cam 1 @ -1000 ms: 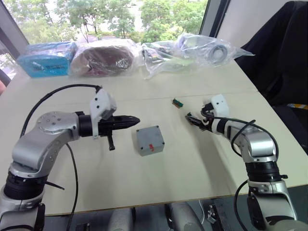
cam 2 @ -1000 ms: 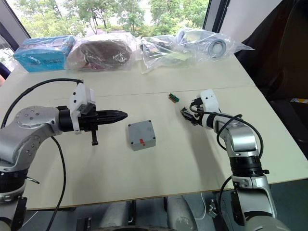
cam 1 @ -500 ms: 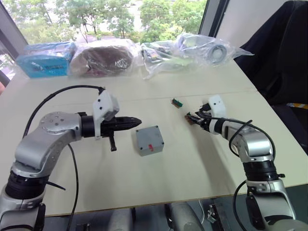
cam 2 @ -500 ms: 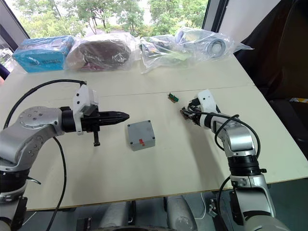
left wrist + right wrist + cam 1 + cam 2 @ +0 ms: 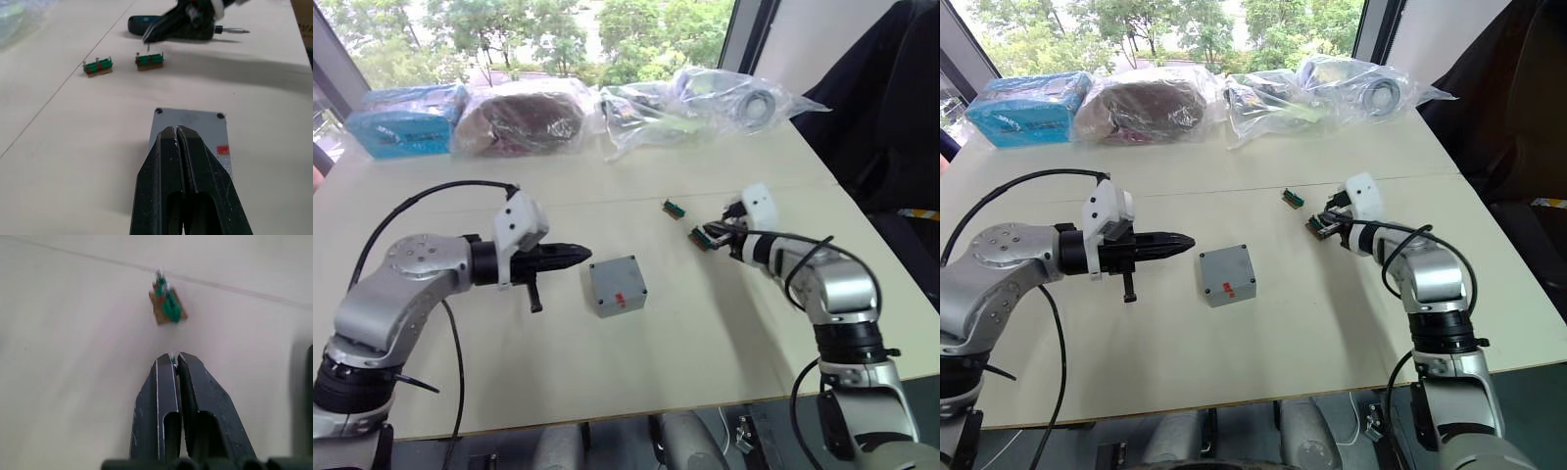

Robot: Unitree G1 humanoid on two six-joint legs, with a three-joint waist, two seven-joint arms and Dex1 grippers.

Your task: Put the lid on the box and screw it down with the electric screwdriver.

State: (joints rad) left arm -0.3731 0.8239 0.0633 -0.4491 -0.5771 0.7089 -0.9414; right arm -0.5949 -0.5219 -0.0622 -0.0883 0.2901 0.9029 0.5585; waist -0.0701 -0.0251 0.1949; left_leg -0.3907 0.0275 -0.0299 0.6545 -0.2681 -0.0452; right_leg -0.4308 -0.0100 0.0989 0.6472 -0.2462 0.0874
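The grey box point(image 5: 618, 286) stands mid-table, its top a flat closed face with dark corner holes and a small red mark. I cannot tell the lid from it as a separate piece. My left gripper point(image 5: 584, 254) hovers shut just left of the box, pointing at it. My right gripper point(image 5: 709, 235) is shut right beside one of two small green-and-red pieces point(image 5: 699, 236). A tiny pale speck shows at its tip point(image 5: 171, 358); I cannot tell what it is. The electric screwdriver point(image 5: 139, 22) lies on the table behind the right gripper.
The second green-and-red piece point(image 5: 673, 207) lies a little farther back. Plastic bags point(image 5: 705, 103), a brown bundle point(image 5: 524, 117) and a blue packet point(image 5: 406, 117) line the table's far edge. A black chair point(image 5: 891, 108) stands at the right.
My right gripper has closed from wide open, staying at the nearer green-and-red piece. The left gripper has drawn back slightly to the left. The box has not moved.
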